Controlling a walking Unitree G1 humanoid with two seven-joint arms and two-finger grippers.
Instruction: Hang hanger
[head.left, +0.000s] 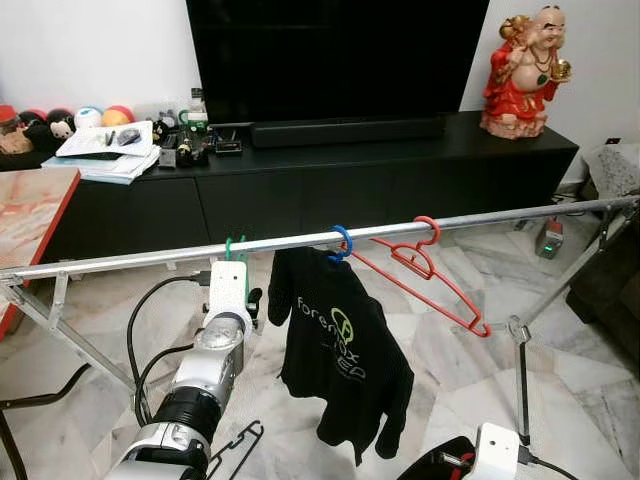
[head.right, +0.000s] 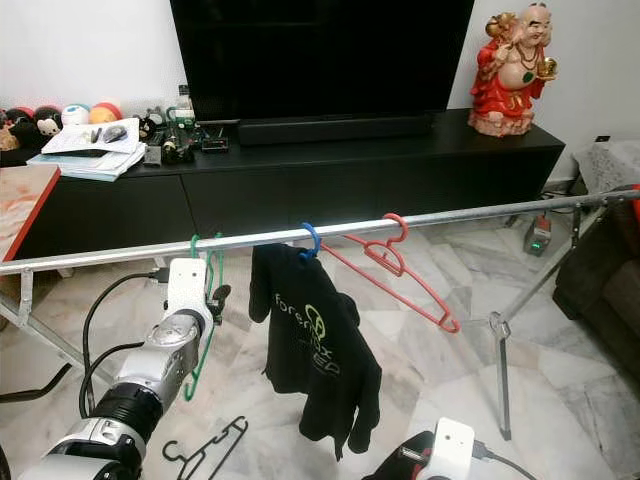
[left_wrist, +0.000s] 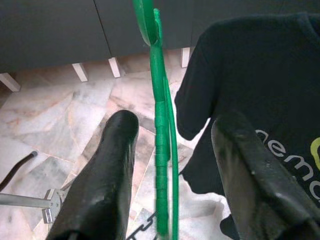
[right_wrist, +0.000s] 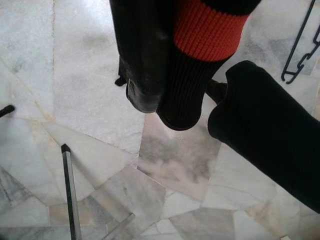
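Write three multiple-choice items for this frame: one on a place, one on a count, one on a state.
1. Where does the green hanger hang?
A. on the rail, left of the black shirt
B. on the TV cabinet
C. on the red table

2. How many hangers are on the rail?
A. one
B. three
C. five

3. How are the left tool's fingers?
A. clamped on the black shirt
B. spread, the green hanger between them
C. shut on nothing

Key: 1 A, its hook sits over the rail beside the black shirt. 2 B, green, blue, red. 3 B, gaps show either side.
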